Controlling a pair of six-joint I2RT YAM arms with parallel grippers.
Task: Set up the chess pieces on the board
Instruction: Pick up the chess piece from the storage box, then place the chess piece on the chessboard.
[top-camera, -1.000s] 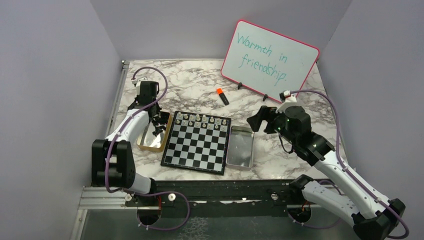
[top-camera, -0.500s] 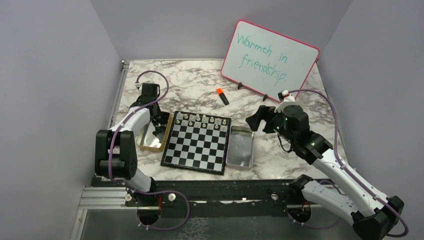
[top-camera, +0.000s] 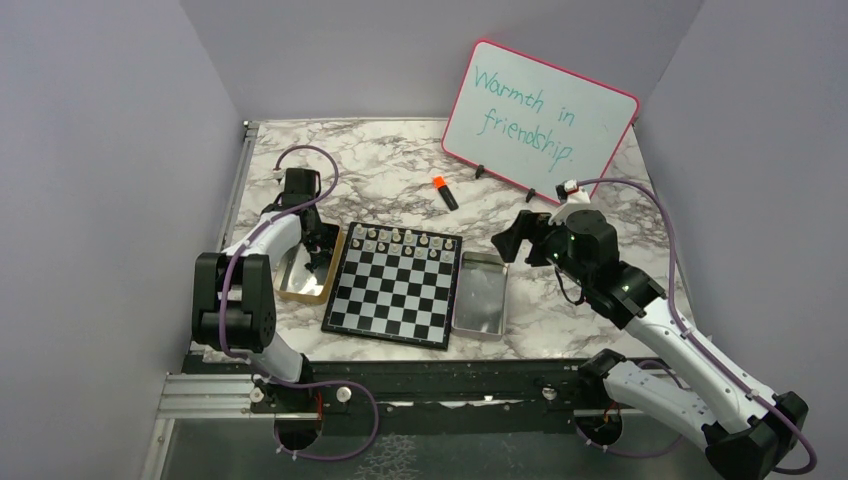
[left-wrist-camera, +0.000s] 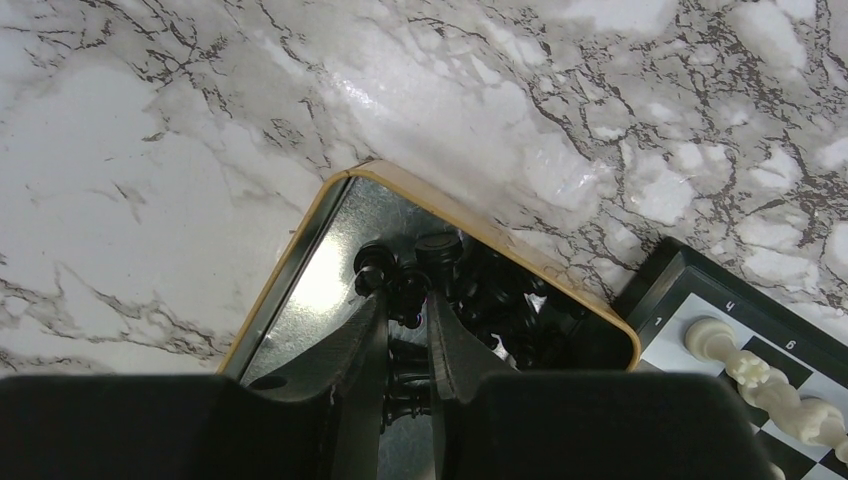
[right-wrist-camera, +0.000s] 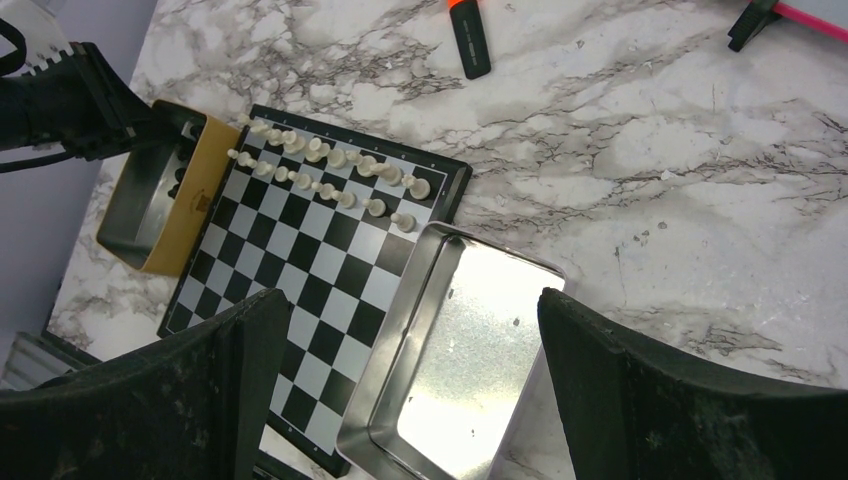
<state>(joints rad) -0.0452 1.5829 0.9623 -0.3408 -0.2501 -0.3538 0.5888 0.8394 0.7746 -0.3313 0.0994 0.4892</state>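
Note:
The board (top-camera: 385, 338) lies mid-table, with pale chess pieces (top-camera: 405, 240) standing in its two far rows. Black chess pieces (left-wrist-camera: 500, 300) lie heaped in the far end of the gold tray (left-wrist-camera: 480, 225) left of the board. My left gripper (left-wrist-camera: 405, 300) reaches down into that tray (top-camera: 300, 293), its jaws slightly open around a black piece (left-wrist-camera: 408, 312), not yet closed on it. My right gripper (right-wrist-camera: 410, 320) is wide open and empty, hovering above the silver tray (right-wrist-camera: 400, 300) right of the board (right-wrist-camera: 300, 260). The pale pieces (right-wrist-camera: 330, 170) also show in the right wrist view.
An orange-capped marker (top-camera: 445, 192) lies behind the board. A pink-rimmed whiteboard (top-camera: 540, 120) leans at the back right. The silver tray (top-camera: 480, 295) touches the board's right side. Grey walls close in the marble table on both sides.
The left arm's elbow has swung slightly while its gripper has come down into the gold tray. The right arm has hardly moved.

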